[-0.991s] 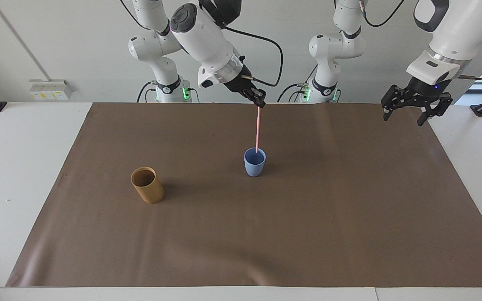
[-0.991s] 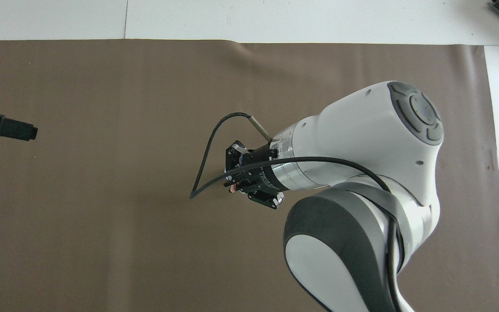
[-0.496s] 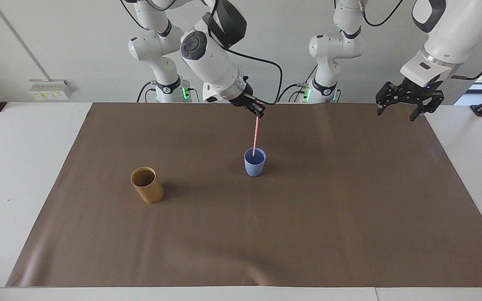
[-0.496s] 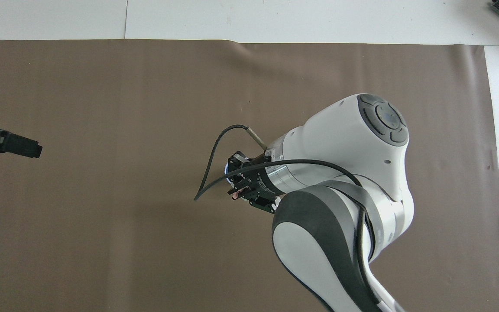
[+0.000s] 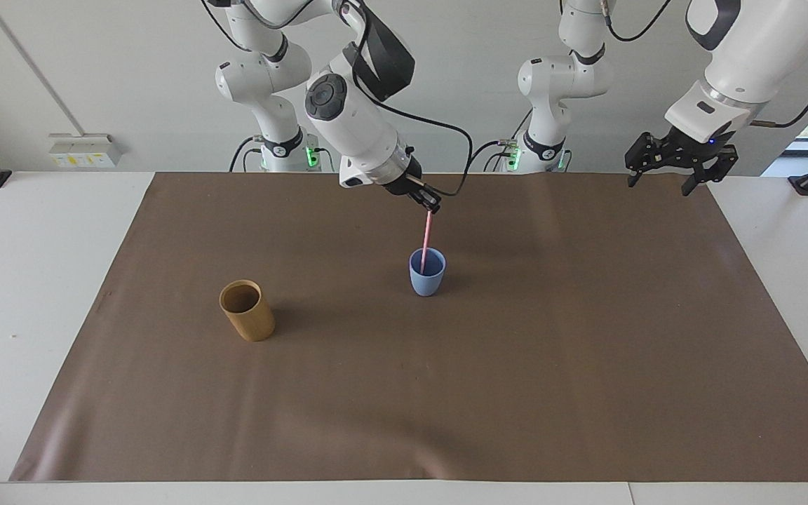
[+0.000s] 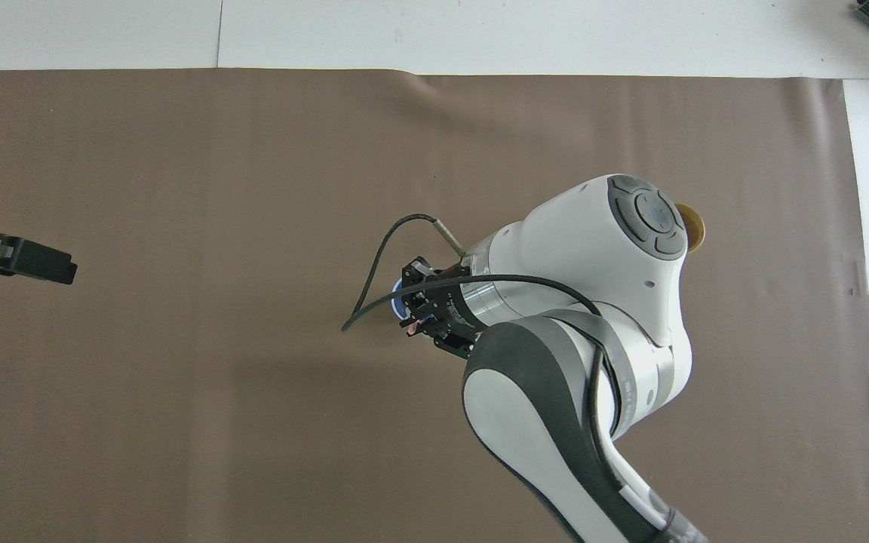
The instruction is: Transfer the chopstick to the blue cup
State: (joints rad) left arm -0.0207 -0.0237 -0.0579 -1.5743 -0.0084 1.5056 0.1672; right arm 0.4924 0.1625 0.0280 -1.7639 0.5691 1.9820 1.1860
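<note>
A brown mat covers the white bench. The right end effector pinches the chopstick by its top, lower end inside the blue cup. The left end effector waits spread wide, holding nothing, above the mat's edge. A tan cup stands toward the right arm's end.

The right arm reaches out from its base over the middle of the table, its forearm sloping down and its wrist tilted so that the right hand points steeply downward. Its fingertips are pinched together on the top end of the chopstick, which hangs nearly upright below them. In the overhead view this arm's white forearm and dark elbow joint cover much of the middle of the table. The left arm waits, raised at its own end of the table, and the left hand hangs in the air with its fingers spread wide, holding nothing.
</note>
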